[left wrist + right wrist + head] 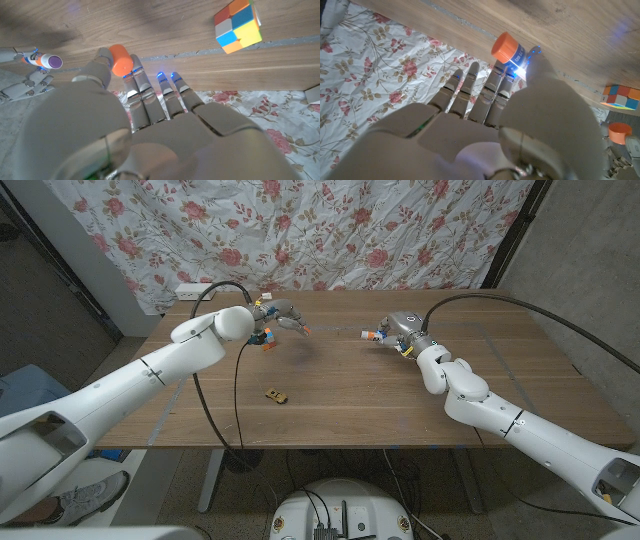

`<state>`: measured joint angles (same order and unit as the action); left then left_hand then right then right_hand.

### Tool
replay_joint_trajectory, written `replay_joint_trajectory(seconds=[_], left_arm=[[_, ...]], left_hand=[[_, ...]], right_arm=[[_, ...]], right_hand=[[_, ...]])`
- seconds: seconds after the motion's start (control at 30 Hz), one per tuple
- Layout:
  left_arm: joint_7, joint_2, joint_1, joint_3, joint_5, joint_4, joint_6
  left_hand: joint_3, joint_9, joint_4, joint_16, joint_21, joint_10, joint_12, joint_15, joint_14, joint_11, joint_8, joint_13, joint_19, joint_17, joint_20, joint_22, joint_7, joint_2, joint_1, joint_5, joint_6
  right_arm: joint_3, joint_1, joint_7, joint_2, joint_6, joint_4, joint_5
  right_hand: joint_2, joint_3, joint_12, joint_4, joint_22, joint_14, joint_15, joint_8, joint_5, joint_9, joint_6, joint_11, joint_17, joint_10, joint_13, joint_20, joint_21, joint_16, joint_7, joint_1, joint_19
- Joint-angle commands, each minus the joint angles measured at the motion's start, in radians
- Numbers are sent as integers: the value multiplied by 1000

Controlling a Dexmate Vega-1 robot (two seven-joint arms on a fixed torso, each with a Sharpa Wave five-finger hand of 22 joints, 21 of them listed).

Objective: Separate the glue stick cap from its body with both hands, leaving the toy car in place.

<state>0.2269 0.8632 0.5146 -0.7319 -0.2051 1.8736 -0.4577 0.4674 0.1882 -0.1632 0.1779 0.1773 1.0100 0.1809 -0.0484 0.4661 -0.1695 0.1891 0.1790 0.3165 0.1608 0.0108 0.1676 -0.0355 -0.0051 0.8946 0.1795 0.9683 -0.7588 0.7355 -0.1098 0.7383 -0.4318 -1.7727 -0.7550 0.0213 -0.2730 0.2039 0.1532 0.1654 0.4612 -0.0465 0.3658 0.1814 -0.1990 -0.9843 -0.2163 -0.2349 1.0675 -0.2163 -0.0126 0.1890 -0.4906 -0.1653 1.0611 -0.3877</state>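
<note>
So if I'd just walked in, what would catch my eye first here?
Probably the two white arms raised over the wooden table, already apart: the left hand pinches an orange cap, the right hand holds the glue stick body. A small toy car sits untouched between them, before a flowered cloth.

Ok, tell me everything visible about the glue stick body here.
The glue stick body is a short blue-and-white labelled tube with an orange end, plastic by its look. Its cap, plain orange, is already off and pinched by the left hand. The right hand holds the body above the table; its open end looks purplish white.
</note>
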Motion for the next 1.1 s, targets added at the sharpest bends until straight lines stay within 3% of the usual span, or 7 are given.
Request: replay_joint_trajectory(seconds=[0.03, 0.67, 1.1], left_arm=[[56, 6, -20, -47, -130, 28, -48], [126, -2, -20, -95, -309, 20, -56], [152, -16, -5, -113, -429, 1, -63]], left_hand=[[-4, 2, 0, -2, -2, -25, 1, -66, -3, -25, 0, 6, -9, 3, -1, -1, -3, -3, -7, 4, -2], [-11, 1, -2, 1, 2, -26, 2, -70, -6, -30, 3, 6, -16, 2, -5, -1, -13, 0, -10, 5, 1], [-15, 1, -1, 2, 8, -33, 1, -70, -5, -36, 1, 6, -3, 2, -1, -1, -17, 2, -14, 5, -5]], right_arm=[[-8, 3, -16, 0, 11, 32, 24], [-26, 5, -57, 4, 40, 71, 32], [-42, -5, -16, 12, 28, 71, 11]], right_hand=[[13, 3, -2, -1, 1, 8, -134, 1, 3, -5, -59, 1, -5, -7, -2, -6, 4, -1, -62, 8, -8], [17, 4, 2, -2, 2, 13, -136, 0, 3, -6, -58, 0, -8, -4, -3, -14, 6, -4, -61, 6, -18], [15, 4, 2, -1, 2, 14, -136, -1, 3, -6, -59, 1, -7, -8, -3, -16, 4, 0, -62, 4, -20]])
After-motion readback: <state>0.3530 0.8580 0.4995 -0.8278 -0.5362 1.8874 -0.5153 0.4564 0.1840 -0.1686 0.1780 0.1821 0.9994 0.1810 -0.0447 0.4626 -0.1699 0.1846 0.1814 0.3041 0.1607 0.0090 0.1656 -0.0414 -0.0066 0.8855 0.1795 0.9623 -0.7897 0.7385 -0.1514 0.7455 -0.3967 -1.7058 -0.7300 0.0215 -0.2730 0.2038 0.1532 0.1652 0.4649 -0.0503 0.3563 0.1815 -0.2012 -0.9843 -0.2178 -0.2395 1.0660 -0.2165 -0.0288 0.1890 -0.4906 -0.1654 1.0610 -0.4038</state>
